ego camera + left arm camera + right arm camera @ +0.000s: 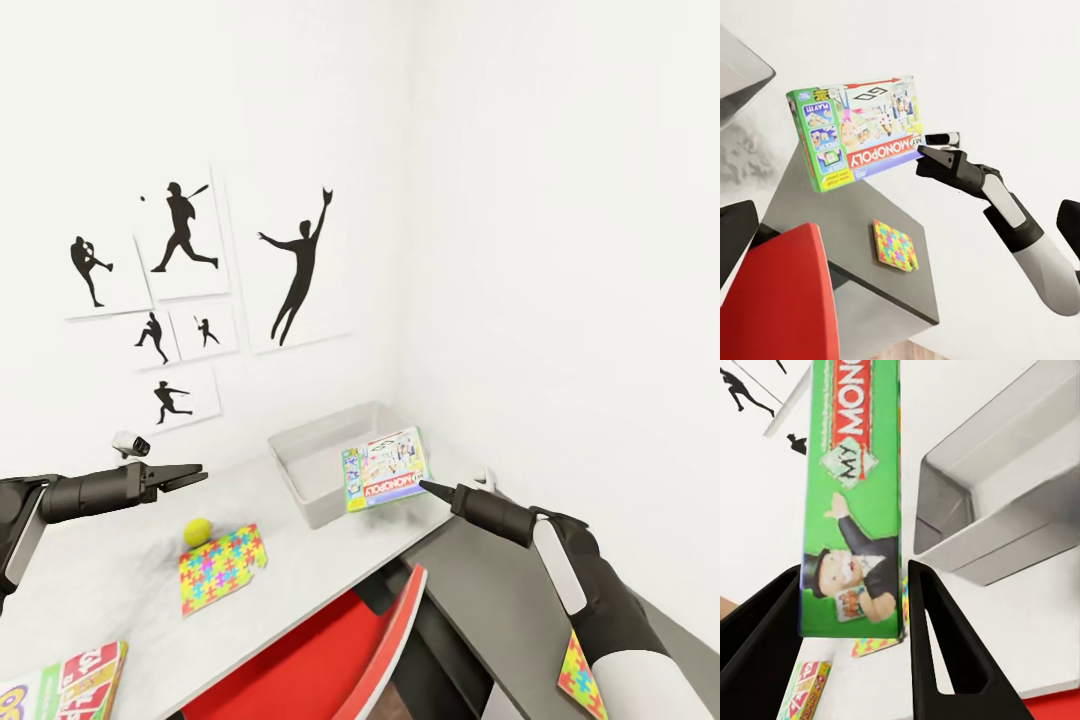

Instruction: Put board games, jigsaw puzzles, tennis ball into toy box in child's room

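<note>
My right gripper [430,487] is shut on the edge of a green Monopoly board game [385,468], holding it tilted in the air at the near right corner of the grey toy box [300,455]. In the right wrist view the game's green side [851,510] sits clamped between the black fingers [937,645], with the toy box [1005,510] beside it. On the light grey table [300,570] lie the tennis ball [198,531] and a jigsaw puzzle [222,567]. My left gripper [195,473] hovers open above them. A second puzzle [583,678] lies on the dark top. Another board game [70,685] lies at the near left.
A red chair [330,650] stands tucked at the desk's inner corner, below the held game. A small white device [130,443] sits on my left arm. White walls close the corner behind and to the right of the toy box.
</note>
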You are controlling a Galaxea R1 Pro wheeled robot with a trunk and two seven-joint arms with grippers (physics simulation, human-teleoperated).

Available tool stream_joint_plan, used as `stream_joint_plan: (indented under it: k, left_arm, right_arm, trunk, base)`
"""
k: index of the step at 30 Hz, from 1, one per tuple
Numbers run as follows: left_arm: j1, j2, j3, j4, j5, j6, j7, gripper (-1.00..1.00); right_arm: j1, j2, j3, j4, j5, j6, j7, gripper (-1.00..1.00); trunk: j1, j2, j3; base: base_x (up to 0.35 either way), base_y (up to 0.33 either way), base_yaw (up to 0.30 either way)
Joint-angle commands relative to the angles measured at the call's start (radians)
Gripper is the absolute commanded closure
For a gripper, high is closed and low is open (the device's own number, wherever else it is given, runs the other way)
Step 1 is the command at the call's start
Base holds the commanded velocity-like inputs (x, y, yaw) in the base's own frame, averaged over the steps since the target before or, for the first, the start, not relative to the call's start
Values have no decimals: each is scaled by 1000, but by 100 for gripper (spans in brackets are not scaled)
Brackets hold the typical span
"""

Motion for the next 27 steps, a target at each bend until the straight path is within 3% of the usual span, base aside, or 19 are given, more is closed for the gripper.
stream_joint_plan:
  k: [1,27]
  left_arm:
    - [0,0,0,0,0,10,-3,-100]
    - [-1,0,0,0,0,11,-3,-100]
  right_arm:
    - [-1,0,-1,0,-4,6,2,100]
    - [-1,2,1,0,-4,6,2,100]
  trunk:
    - [1,-2,-2]
    - [1,-2,9]
  base:
    - [32,-11,1]
    - [109,10,-64]
